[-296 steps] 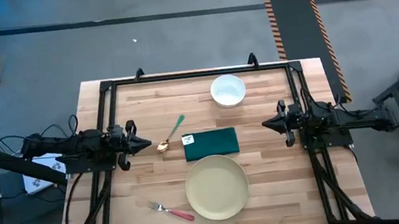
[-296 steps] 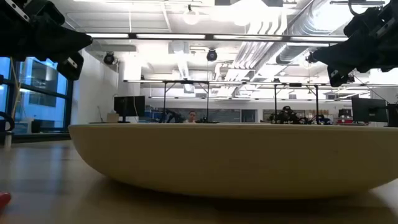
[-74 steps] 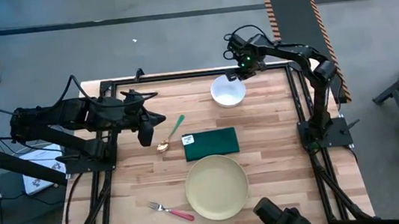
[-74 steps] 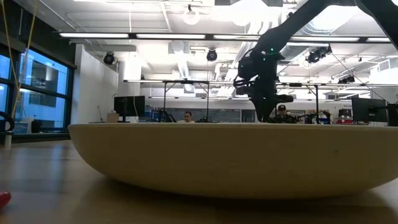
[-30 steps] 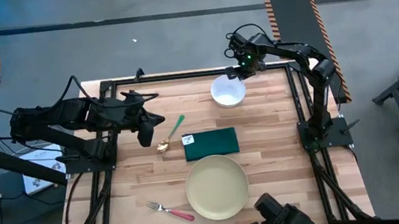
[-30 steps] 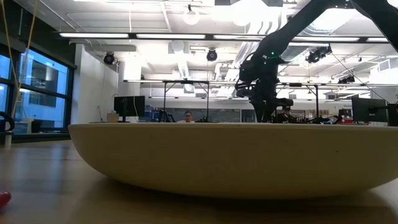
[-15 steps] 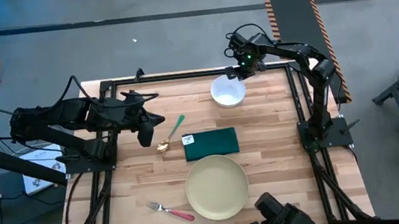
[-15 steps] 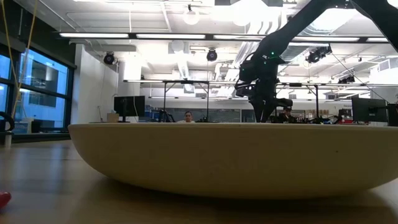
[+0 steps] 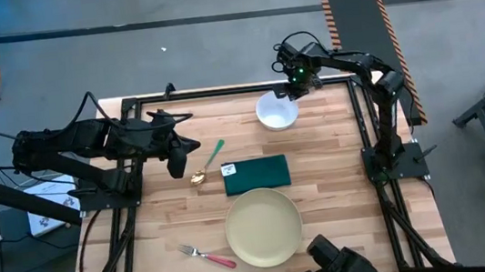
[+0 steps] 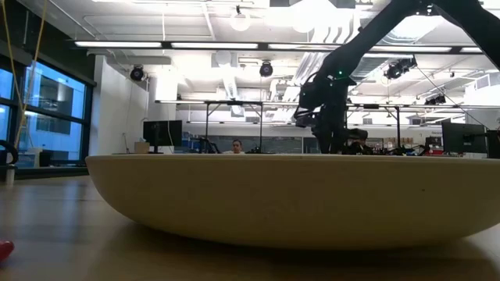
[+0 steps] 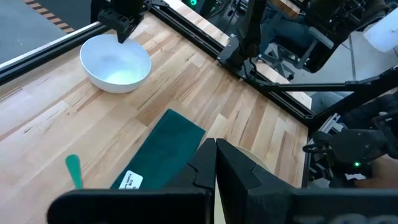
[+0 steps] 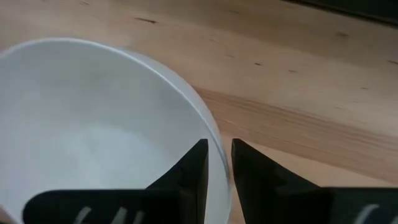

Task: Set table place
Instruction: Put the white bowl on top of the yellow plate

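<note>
The white bowl (image 9: 275, 114) stands on the table (image 9: 341, 198) near its far edge; it also shows in the left wrist view (image 11: 116, 62) and the right wrist view (image 12: 93, 124). My right gripper (image 9: 288, 93) is part open at the bowl's far rim. My left gripper (image 9: 194, 145) is shut and empty, above the table left of the spoon (image 9: 208, 162). The dark green napkin (image 9: 256, 174) lies mid-table. The pale yellow plate (image 9: 263, 228) lies nearer, and the pink-handled fork (image 9: 209, 257) lies to its left. My right gripper straddles the bowl's rim (image 12: 219, 155) on its far right side, with one finger (image 12: 198, 163) inside the bowl and one (image 12: 249, 168) outside. The fingers point down from above. The bowl stands upright with its base on the table.
A black metal frame (image 9: 219, 93) edges the tabletop. A dark object (image 9: 340, 271) shows at the near edge, right of the plate. In the low view the plate (image 10: 289, 195) fills the foreground and hides the table behind it. Bare wood lies right of the napkin and plate.
My right gripper has moved toward the table's far edge and down to the bowl's far rim. The bowl has stayed where it was.
</note>
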Robot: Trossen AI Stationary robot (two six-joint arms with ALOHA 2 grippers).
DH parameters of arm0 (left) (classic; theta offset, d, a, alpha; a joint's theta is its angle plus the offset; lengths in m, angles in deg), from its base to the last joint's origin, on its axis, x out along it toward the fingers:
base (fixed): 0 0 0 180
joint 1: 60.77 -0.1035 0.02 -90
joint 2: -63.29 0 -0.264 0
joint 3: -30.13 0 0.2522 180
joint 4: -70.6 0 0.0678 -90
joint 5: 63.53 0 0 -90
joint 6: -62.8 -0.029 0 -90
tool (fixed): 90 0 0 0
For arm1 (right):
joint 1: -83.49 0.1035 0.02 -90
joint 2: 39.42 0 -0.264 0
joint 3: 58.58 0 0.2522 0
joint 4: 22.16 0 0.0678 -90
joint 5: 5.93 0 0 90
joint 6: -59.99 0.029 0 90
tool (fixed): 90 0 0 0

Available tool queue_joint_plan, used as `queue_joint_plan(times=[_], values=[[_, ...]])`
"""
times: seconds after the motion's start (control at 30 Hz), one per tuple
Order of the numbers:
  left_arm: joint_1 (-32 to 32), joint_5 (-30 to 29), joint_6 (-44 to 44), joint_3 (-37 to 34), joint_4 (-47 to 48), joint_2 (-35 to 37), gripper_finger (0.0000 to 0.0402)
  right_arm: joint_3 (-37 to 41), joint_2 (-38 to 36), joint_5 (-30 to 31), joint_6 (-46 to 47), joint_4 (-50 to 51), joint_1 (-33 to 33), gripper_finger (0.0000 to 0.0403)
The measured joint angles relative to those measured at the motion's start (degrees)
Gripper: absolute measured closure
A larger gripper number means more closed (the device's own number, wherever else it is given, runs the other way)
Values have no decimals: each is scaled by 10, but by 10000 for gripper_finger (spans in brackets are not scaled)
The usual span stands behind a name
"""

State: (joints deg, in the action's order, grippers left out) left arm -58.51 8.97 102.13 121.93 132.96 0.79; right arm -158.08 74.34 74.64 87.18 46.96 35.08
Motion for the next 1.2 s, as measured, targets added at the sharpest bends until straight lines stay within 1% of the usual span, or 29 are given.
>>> queue_joint_plan(times=[0.33,0.6,0.67,1.03,1.2], values=[[0,0,1,0,0,0,401,0,1,16,-2,-9,4,346],[0,1,1,0,0,0,401,0,1,16,-2,-9,5,395],[0,1,1,0,0,0,401,0,1,16,-2,-10,5,400],[0,1,0,0,0,0,401,0,1,16,-8,-9,11,402],[0,1,-1,0,0,0,401,-36,1,21,-25,5,27,402]])
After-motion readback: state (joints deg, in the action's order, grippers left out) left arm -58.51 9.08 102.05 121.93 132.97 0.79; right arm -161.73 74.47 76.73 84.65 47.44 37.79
